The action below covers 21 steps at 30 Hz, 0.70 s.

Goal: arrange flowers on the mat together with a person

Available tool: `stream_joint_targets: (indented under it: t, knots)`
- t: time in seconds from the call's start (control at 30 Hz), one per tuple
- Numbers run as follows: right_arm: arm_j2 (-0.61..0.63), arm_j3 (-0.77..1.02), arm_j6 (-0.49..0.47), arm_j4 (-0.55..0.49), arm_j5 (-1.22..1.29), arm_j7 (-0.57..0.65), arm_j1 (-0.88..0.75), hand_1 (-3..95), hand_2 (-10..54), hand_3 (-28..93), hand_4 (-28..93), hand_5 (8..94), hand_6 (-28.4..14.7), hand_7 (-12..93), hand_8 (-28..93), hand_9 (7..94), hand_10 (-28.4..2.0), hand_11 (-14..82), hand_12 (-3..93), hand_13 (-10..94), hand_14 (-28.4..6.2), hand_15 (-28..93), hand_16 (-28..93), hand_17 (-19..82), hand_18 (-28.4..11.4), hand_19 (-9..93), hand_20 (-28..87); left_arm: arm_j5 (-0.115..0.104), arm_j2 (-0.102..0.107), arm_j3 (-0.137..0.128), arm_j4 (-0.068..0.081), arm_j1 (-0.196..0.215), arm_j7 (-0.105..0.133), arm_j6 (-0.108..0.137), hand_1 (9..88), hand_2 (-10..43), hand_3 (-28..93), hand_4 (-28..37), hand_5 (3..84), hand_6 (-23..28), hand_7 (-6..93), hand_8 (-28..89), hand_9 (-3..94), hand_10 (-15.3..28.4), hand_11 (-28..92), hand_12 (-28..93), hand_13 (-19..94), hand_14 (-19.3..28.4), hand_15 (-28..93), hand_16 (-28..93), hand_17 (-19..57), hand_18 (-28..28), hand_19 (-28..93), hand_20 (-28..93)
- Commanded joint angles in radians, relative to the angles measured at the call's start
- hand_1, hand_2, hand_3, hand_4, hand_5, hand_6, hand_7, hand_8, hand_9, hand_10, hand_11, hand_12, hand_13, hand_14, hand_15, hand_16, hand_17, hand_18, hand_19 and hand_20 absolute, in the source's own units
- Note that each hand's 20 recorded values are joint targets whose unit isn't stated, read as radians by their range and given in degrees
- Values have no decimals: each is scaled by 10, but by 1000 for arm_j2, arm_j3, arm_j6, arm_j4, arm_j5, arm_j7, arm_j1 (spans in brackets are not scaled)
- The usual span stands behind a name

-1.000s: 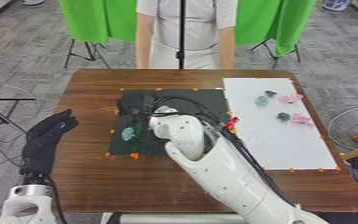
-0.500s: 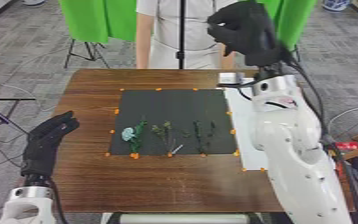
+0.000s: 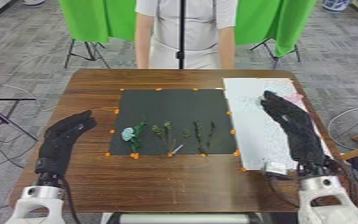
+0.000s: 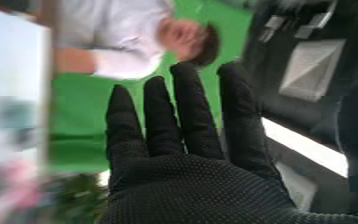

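Blue flower (image 3: 128, 134) and stems (image 3: 167, 136) on the dark mat (image 3: 171, 107)

The stems lie side by side, probably so each can take its own blossom; toward the far edge there seems to be room for them. The right hand (image 3: 286, 117), wide and holding nothing, is over the white mat (image 3: 249, 112) near the pink flower (image 3: 296, 98), and should pass above the mat edges. The left hand (image 3: 62, 139), mostly closed, is beside the dark mat

Smooth wooden table (image 3: 184, 187) (the mat (image 3: 171, 107) matt)
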Motion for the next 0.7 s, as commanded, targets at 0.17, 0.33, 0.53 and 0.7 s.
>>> stream_joint_targets:
  t: [0.17, 0.33, 0.53, 0.7]
  knots:
    - [-42, 22, 20, -5, 312, -11, -116, 69, 0, 799, -190, 419, 11, 89, -94, 455, -150, 49, 105, 313, -121, 87, 122, 193, -137, 29, 279, 13, -36, -14, -40, 19, -2, -39, 378, -56, 623, -127, 521, 6, 169, -83, 487, 126, 190, 128, 378, 167, 183, 39, 80, 124, 92, 236]
    - [-38, -1, 32, -6, 371, -12, -123, 48, 7, 804, -194, 381, 8, 80, -89, 396, -147, 33, 99, 275, -118, 72, 109, 188, -141, 28, 276, 8, -26, -11, -38, 7, -4, -46, 374, -55, 625, -127, 519, 10, 166, -82, 487, 127, 188, 128, 378, 167, 181, 40, 80, 124, 92, 236]
    - [-46, -34, 22, -11, 382, 0, -133, 31, 14, 803, -200, 344, 8, 76, -86, 336, -145, 14, 86, 249, -139, 60, 104, 179, -146, 29, 271, -3, -19, -5, -35, 5, 1, -40, 367, -50, 624, -128, 523, 12, 162, -80, 489, 128, 186, 128, 377, 170, 180, 40, 79, 124, 94, 236]
    - [-38, -49, 65, -15, 383, -31, -141, 30, 15, 804, -199, 347, 6, 78, -83, 337, -147, 18, 81, 255, -132, 62, 105, 178, -148, 34, 266, -6, -20, -12, -44, 26, -3, -27, 367, -49, 625, -130, 523, 13, 159, -79, 489, 128, 185, 128, 377, 170, 180, 41, 78, 125, 95, 237]
